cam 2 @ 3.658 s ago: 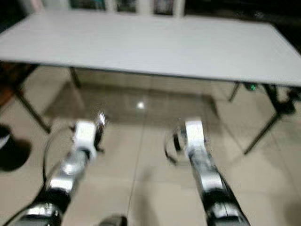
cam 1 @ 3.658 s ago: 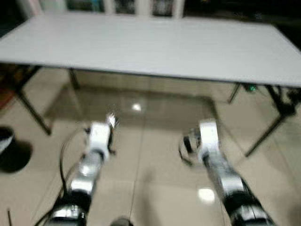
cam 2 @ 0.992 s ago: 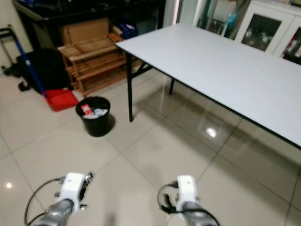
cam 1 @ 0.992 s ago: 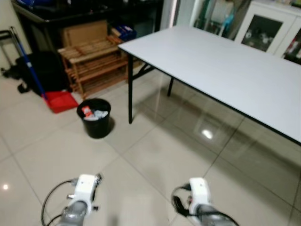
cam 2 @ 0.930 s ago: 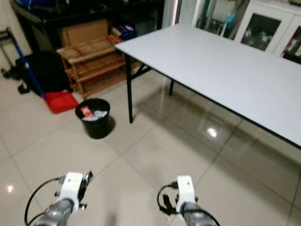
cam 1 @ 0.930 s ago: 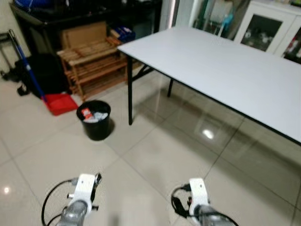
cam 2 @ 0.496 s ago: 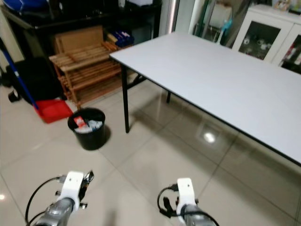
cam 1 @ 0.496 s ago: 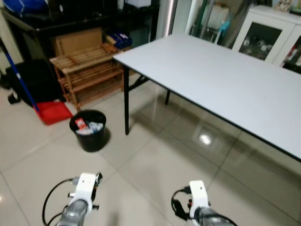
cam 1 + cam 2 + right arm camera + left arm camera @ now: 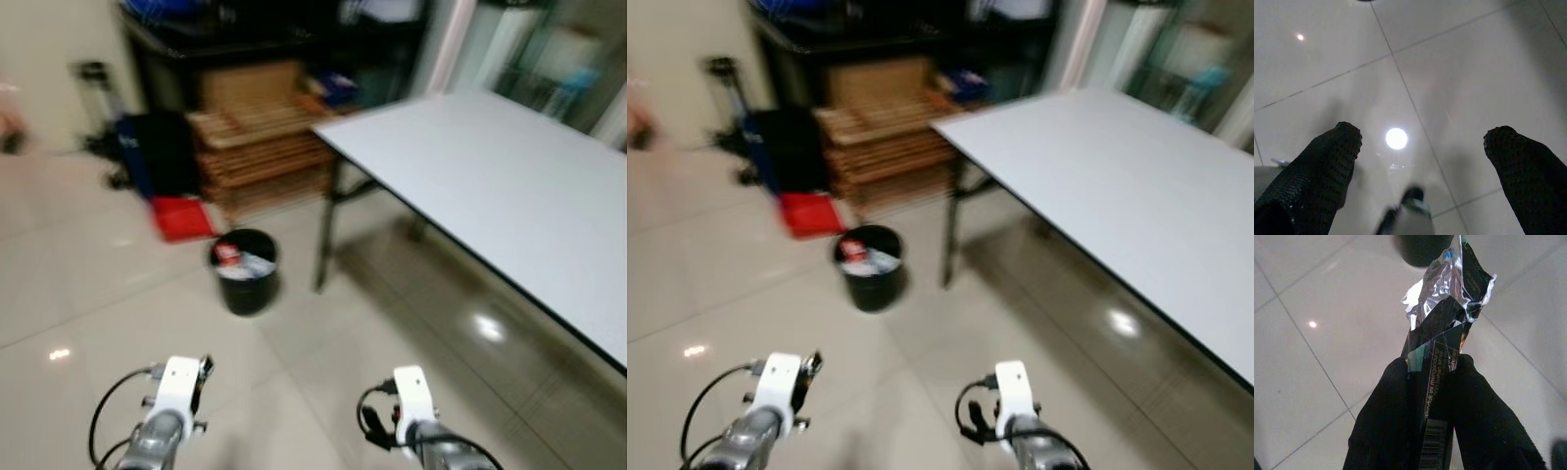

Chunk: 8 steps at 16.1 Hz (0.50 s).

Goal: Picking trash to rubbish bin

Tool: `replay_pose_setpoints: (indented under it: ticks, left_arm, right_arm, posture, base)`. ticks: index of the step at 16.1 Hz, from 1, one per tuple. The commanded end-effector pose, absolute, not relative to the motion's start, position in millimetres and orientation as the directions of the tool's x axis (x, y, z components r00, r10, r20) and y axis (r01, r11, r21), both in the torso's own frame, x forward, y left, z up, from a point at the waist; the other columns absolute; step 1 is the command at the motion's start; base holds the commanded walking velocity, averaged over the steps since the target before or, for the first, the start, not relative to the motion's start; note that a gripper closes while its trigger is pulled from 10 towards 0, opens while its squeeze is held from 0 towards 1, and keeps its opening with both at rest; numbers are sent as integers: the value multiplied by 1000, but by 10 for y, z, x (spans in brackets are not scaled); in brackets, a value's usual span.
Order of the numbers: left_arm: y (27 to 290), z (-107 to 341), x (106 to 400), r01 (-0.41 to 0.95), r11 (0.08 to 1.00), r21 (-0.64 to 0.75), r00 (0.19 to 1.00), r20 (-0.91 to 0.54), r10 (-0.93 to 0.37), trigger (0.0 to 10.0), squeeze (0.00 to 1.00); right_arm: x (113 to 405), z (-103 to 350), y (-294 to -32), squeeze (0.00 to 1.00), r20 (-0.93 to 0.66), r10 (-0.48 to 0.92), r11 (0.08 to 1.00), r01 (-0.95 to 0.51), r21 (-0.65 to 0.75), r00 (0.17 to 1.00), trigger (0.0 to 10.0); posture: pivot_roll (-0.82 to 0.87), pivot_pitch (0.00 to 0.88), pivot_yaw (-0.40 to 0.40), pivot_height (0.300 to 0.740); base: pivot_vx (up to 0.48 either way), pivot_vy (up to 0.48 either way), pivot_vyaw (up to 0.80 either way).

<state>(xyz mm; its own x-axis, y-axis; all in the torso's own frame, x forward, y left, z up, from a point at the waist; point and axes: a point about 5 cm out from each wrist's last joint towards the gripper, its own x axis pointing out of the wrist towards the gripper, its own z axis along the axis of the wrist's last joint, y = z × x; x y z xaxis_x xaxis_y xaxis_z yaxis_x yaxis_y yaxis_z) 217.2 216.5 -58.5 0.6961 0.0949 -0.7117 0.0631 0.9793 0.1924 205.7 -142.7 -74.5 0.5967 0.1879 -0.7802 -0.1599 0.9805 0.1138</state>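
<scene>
Rubbish bin (image 9: 245,270) now more central, blurred.

The camera has turned to the left and the picture became blurred. The black bin (image 9: 245,271) now appears nearer the middle, and the desk (image 9: 509,196) has shifted to the right side.

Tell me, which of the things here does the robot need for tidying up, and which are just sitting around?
Needed for the job:
- wrapper, clamped in the left gripper
- black bin, already holding some rubbish

Just sitting around:
- white table
- wooden rack
- red dustpan
- right gripper, open, holding nothing
</scene>
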Motion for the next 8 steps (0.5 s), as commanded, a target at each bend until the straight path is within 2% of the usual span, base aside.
replay_pose_setpoints:
  ticks: [1, 8]
  left_arm:
    - [2071, -585, 2205, 69, 982, 174, 701, -709, 76, 10000, 0]
    - [2084, -568, 2230, 61, 983, 172, 704, -705, 80, 10000, 0]
  right_arm:
    - [1985, -781, -1579, 0, -797, 143, 990, -102, 102, 587, 10000]
    - [2001, -771, -1567, 0, -787, 157, 987, -80, 136, 596, 10000]
  posture:
    - [24, 6, -61, 740]
    - [17, 16, -56, 740]
  base:
    - [416, 0, 0]
    - [454, 0, 0]
